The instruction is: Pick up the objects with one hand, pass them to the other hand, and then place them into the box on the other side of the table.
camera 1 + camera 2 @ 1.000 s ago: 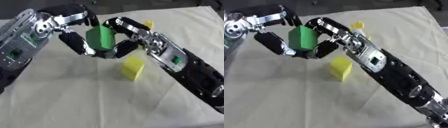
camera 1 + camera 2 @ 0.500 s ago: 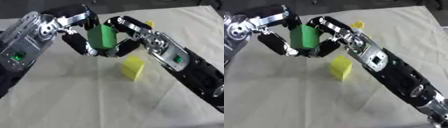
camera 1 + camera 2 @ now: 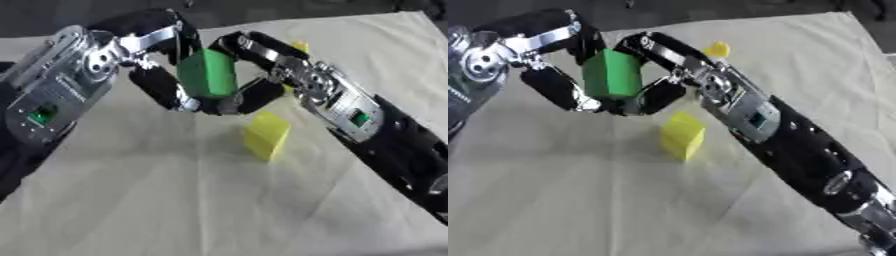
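Note:
A green block (image 3: pixel 207 74) hangs upright above the cloth-covered table (image 3: pixel 175 200), caught between both hands. My left hand (image 3: pixel 159 80) comes in from the upper left and curls its fingers and thumb round the block's left side. My right hand (image 3: pixel 249 75) reaches in from the right and wraps the block's right side and bottom edge. A yellow block (image 3: pixel 266 135) lies on the cloth just below and right of the hands. A smaller yellow piece (image 3: pixel 717 49) shows on the table behind my right hand. No box is in view.
The pale cloth is wrinkled and stretches toward the near edge. A dark floor (image 3: pixel 262 10) runs past the table's far edge. My right forearm (image 3: pixel 376 130) crosses the right half of the table diagonally.
The green block stays held between both hands at about the same spot. My left hand's fingers have shifted slightly on it. The yellow block has not moved.

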